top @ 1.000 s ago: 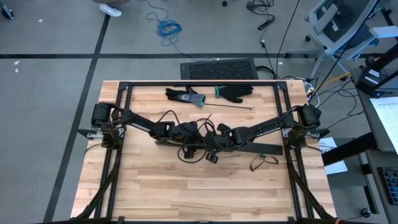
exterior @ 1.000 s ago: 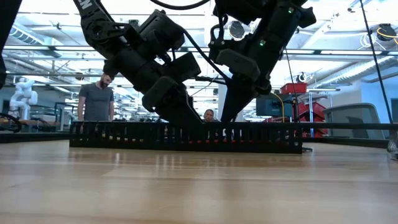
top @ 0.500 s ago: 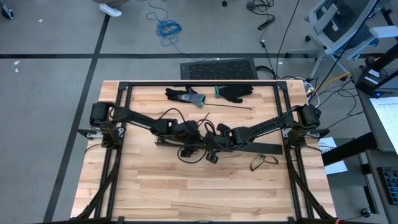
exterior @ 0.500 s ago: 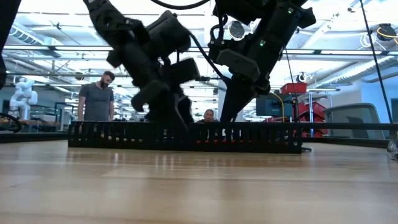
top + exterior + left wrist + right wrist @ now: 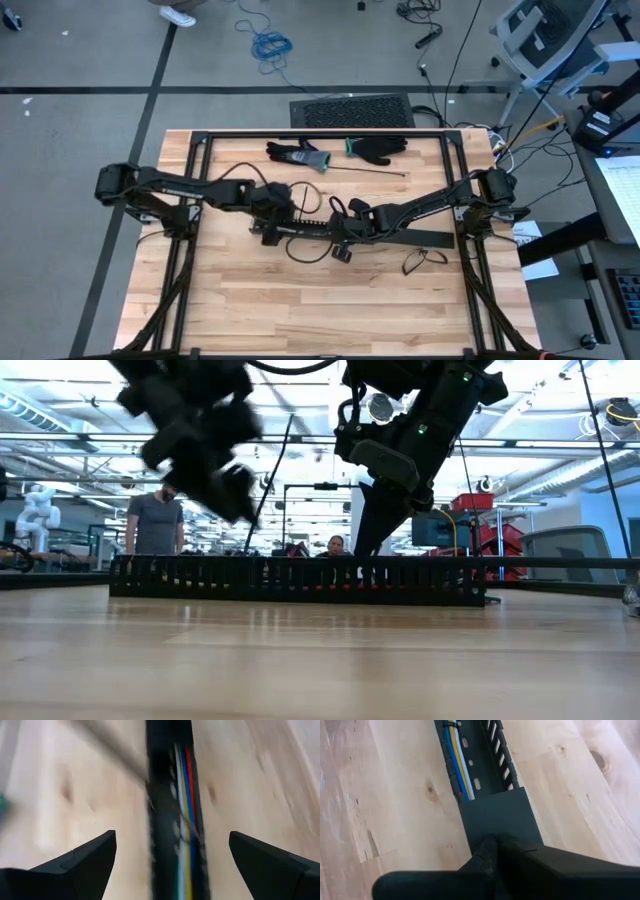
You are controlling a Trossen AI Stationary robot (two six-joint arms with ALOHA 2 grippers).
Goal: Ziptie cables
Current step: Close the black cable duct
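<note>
The cables (image 5: 457, 760), thin blue, yellow, white and red wires, lie inside the long black slotted duct (image 5: 400, 238) on the table; the left wrist view shows them too (image 5: 185, 820). My left gripper (image 5: 172, 837) is open and hovers above the duct's left stretch (image 5: 272, 222), raised clear of it in the low view (image 5: 235, 500). My right gripper (image 5: 490, 857) is shut at the duct near its middle (image 5: 342, 236). A thin dark strip (image 5: 268, 485) slants up from the duct. My right gripper is shut on the duct at a flat solid stretch (image 5: 500, 815), just past where the cables end. It comes slanting down from the table's right, fingers along the duct. The fingers hide the exact place of contact. The duct lies flat on the table.
Two dark gloves (image 5: 300, 155) (image 5: 378, 148) and a thin black tie (image 5: 365, 172) lie near the far edge. Glasses (image 5: 420, 260) rest right of centre. Black frame rails (image 5: 320, 134) ring the table. People (image 5: 155, 520) stand in the room beyond.
My left arm has swung back toward the table's left edge, and its gripper has risen from the duct and moved left along it. The right gripper and the duct have stayed where they were.
</note>
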